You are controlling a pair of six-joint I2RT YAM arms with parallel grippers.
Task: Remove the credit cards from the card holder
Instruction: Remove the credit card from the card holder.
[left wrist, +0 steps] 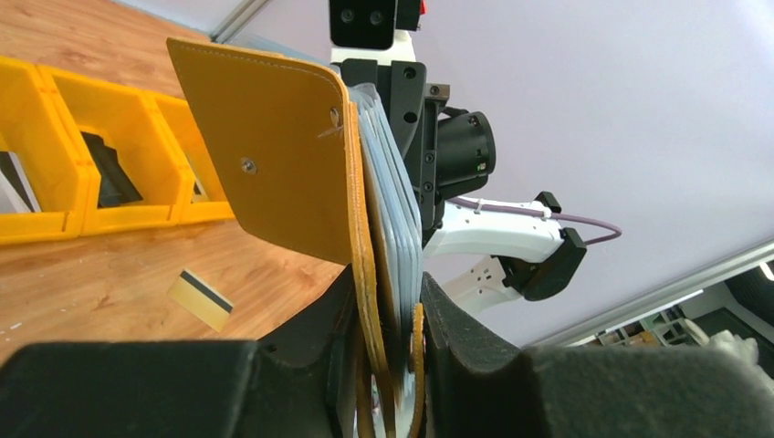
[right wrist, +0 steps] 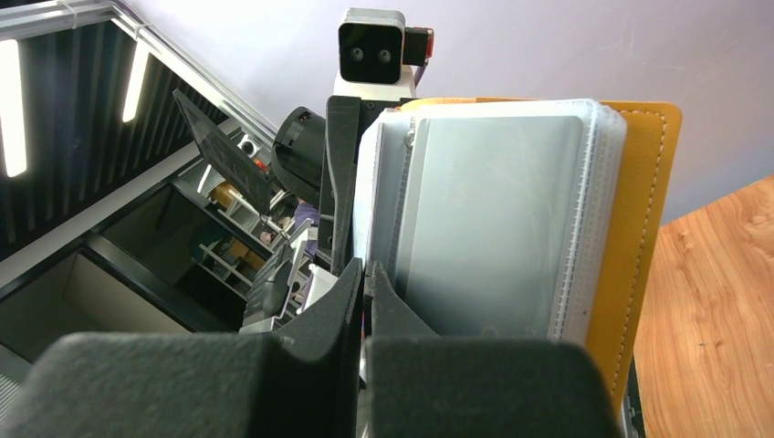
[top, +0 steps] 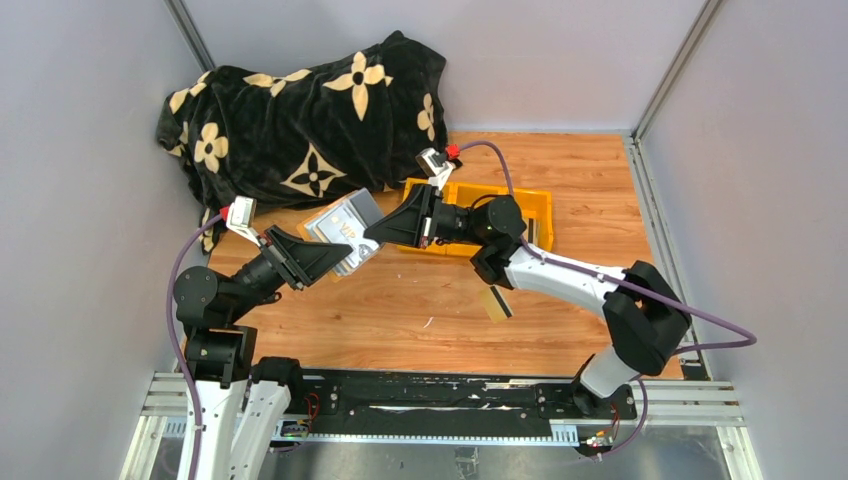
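Observation:
My left gripper [top: 343, 256] is shut on the mustard-tan card holder [top: 345, 225] and holds it open above the table. In the left wrist view the gripper [left wrist: 391, 297] clamps the holder's tan cover [left wrist: 274, 155] and grey pockets. My right gripper [top: 374, 232] is at the holder's right edge. In the right wrist view that gripper [right wrist: 367, 276] is shut on a thin pale card edge [right wrist: 381, 182] beside a grey-white card [right wrist: 493, 228] in a clear pocket. A tan-gold card [top: 497, 303] with a black stripe lies on the table; it also shows in the left wrist view [left wrist: 199, 298].
A yellow three-compartment bin [top: 535, 205] stands behind the right gripper, with a dark item in it [left wrist: 109, 173]. A black blanket with cream flowers [top: 300, 115] is heaped at the back left. Grey walls close in the wooden table [top: 400, 310].

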